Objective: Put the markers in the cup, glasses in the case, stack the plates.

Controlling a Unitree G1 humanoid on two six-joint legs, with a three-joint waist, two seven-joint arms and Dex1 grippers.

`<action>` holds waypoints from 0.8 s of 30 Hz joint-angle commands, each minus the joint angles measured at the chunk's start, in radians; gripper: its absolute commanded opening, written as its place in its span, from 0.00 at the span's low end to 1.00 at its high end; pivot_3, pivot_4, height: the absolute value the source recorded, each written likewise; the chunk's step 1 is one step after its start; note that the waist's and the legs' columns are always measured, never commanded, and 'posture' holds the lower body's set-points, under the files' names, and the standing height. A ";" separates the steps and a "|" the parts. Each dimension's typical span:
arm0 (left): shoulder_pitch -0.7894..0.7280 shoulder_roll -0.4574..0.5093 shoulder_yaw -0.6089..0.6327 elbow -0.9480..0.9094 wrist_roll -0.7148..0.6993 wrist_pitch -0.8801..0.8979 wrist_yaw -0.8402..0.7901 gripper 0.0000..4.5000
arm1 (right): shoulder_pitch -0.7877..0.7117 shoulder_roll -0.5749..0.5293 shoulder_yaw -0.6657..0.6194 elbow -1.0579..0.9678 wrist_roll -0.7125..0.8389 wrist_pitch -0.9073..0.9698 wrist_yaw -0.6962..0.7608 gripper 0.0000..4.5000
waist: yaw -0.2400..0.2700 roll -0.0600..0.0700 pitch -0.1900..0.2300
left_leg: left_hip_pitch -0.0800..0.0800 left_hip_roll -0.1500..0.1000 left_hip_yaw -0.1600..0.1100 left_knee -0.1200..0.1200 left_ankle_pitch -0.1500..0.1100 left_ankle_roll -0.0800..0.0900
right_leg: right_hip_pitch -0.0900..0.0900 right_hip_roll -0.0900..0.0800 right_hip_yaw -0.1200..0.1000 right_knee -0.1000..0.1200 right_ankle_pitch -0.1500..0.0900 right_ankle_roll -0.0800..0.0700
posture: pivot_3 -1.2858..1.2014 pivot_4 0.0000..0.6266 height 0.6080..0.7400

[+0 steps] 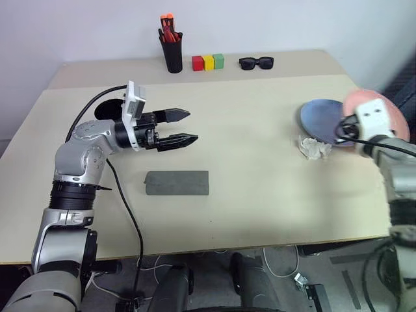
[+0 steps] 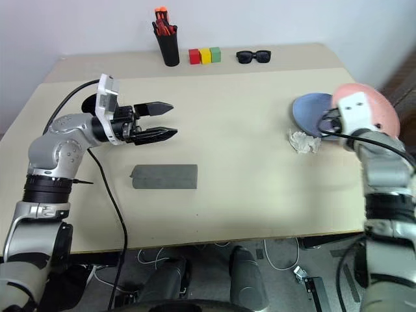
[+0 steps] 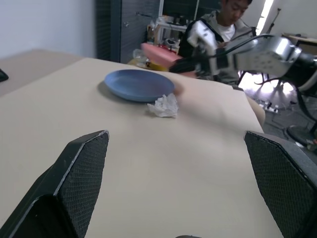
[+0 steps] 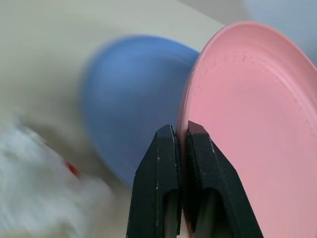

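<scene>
A beige table (image 1: 260,162) fills the frame under a pale wall. At right the pink plate (image 4: 257,124) is pinched at its rim by the right gripper (image 4: 182,136), jaws closed on it, tilted up above the blue plate (image 1: 320,119) lying flat on the table. At centre left the left gripper (image 1: 183,127) hovers wide open and empty, pointing right. The grey case (image 1: 177,182) lies below it. A crumpled white wad (image 1: 313,147) sits just below the blue plate. At top are a pen holder (image 1: 172,51), coloured blocks (image 1: 208,62) and sunglasses (image 1: 256,62).
</scene>
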 commanded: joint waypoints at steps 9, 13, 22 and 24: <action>0.074 0.048 0.072 -0.090 -0.017 -0.003 0.035 1.00 | -0.239 0.067 0.050 0.343 -0.041 -0.202 0.026 0.56 | -0.010 0.000 0.000 | -0.001 0.000 0.000 -0.001 0.000 0.000 | -0.001 0.000 0.000 0.000 0.000 0.000 | 0.52 0.24 1.00; 0.087 0.050 0.076 -0.098 -0.022 0.002 0.042 1.00 | -0.245 0.078 -0.025 0.290 0.043 -0.145 0.034 0.99 | -0.011 0.000 0.000 | 0.000 0.000 0.000 -0.001 0.000 0.000 | -0.001 0.000 0.000 0.000 0.000 0.000 | 0.52 0.24 1.00; 0.102 0.056 0.095 -0.106 -0.042 0.017 0.037 1.00 | -0.003 0.045 -0.046 -0.186 0.158 0.168 0.161 0.99 | -0.006 0.000 0.000 | -0.001 0.000 0.000 -0.001 0.000 0.000 | -0.001 0.000 0.000 0.002 0.000 0.000 | 0.52 0.24 1.00; 0.096 0.055 0.095 -0.105 -0.045 0.015 0.034 1.00 | 0.055 0.032 -0.046 -0.257 0.156 0.216 0.162 0.99 | -0.002 0.001 0.000 | -0.001 0.000 0.000 0.000 0.000 0.000 | -0.001 0.000 0.000 0.002 0.000 0.000 | 0.52 0.24 1.00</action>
